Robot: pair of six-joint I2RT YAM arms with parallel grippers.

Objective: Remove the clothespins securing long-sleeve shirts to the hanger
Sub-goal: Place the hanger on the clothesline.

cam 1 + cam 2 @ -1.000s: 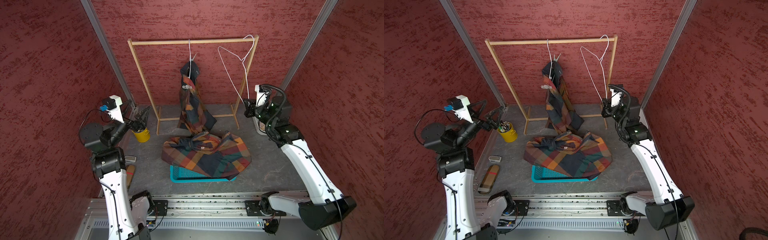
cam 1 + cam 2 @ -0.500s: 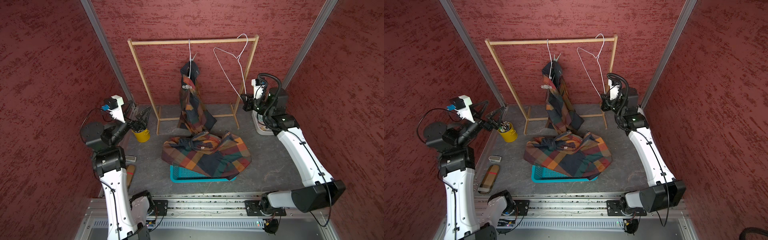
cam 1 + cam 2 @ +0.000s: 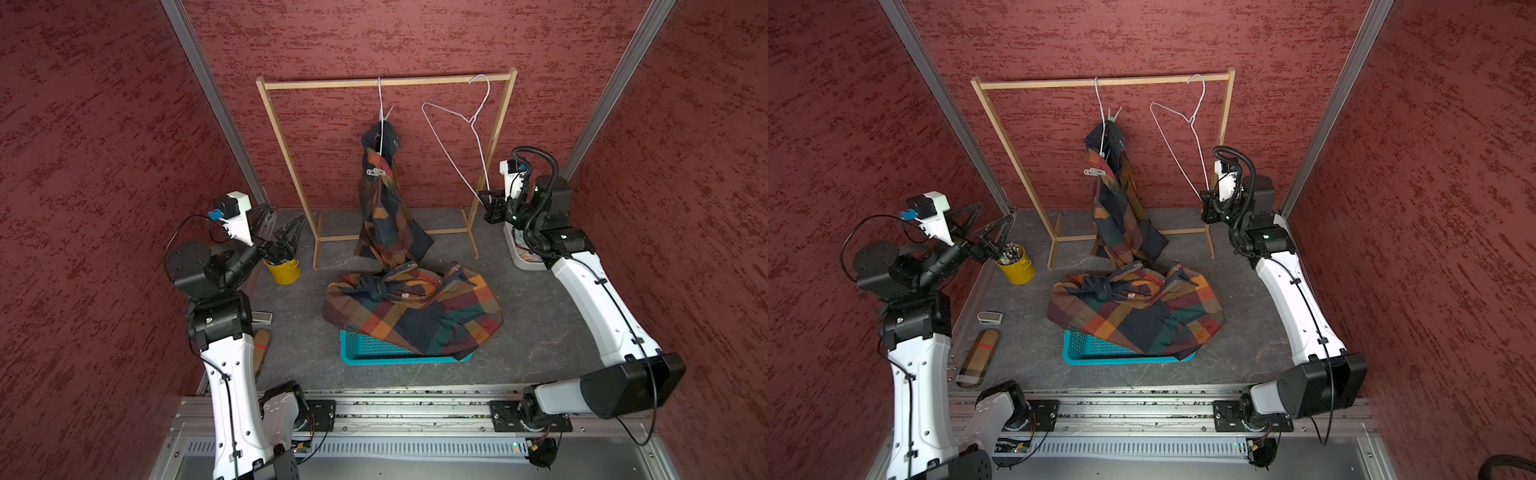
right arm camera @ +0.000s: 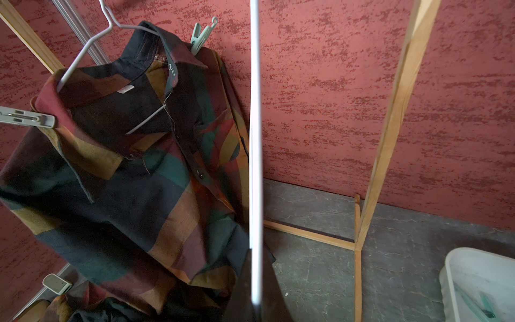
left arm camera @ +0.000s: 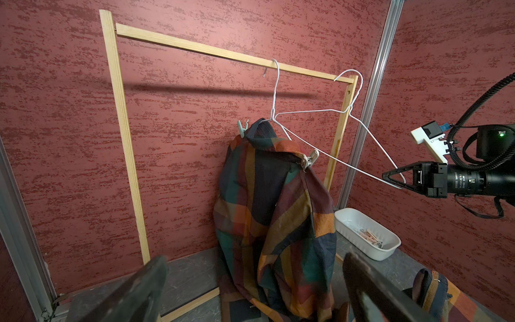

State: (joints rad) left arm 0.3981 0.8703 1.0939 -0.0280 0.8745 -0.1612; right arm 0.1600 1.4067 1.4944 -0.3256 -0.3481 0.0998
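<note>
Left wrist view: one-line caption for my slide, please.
Right end effector shut on the empty wire hanger beside a plaid shirt pinned by a mint clothespin and a whitish clothespin.

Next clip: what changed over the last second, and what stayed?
The right gripper, shut on a lower corner of the empty hanger, shifted slightly toward the hanging shirt, tilting the hanger and sliding its hook a little along the rod. Nothing was grasped or released. The open left gripper, both clothespins on the hanging shirt and the shirt on the basket stayed put.

Right pincer clamping wire hanger, shirt hanging
</note>
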